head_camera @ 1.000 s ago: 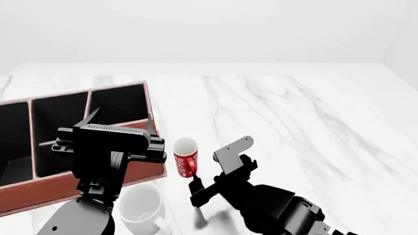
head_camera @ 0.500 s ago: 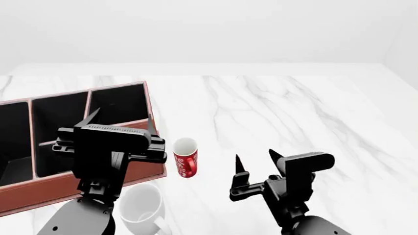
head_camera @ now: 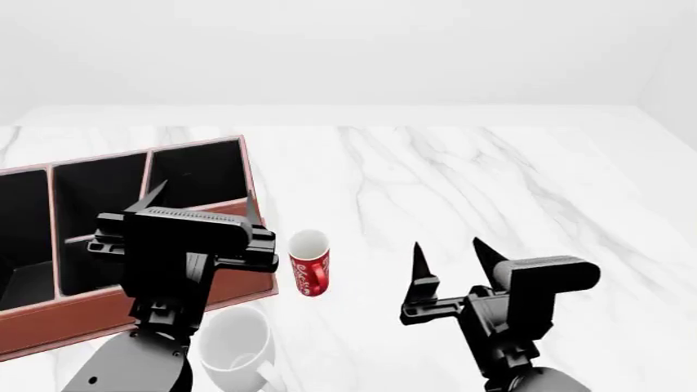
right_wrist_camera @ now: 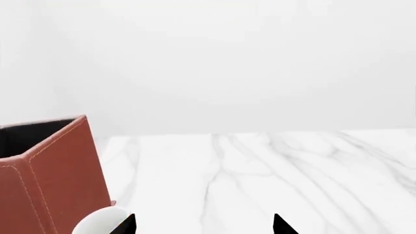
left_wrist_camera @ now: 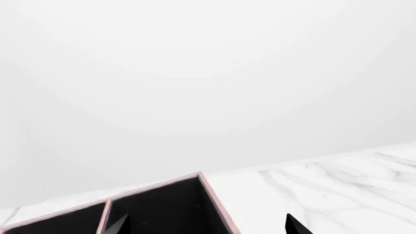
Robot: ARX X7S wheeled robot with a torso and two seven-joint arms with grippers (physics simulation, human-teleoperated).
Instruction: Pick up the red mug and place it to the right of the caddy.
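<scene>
The red mug [head_camera: 309, 268] with white pattern stands upright on the marble table, just right of the caddy's [head_camera: 109, 306] near right corner. The caddy is a reddish-brown organiser with black compartments; it also shows in the left wrist view [left_wrist_camera: 156, 207] and the right wrist view [right_wrist_camera: 55, 170]. My right gripper [head_camera: 452, 255] is open and empty, raised to the right of the mug and apart from it. Its tips show in the right wrist view [right_wrist_camera: 202, 225], with a white rim [right_wrist_camera: 101, 222] at one tip. My left gripper [head_camera: 199, 202] is open and empty above the caddy [left_wrist_camera: 204, 226].
A larger white footed mug [head_camera: 234, 347] stands at the front, just before the caddy and near my left arm. The marble table [head_camera: 490, 180] stretches to the right and back, ending at a white wall.
My right gripper has let go of the red mug, drawn back to the right and turned its fingers upward. The mug stands where it was. The left arm has not moved.
</scene>
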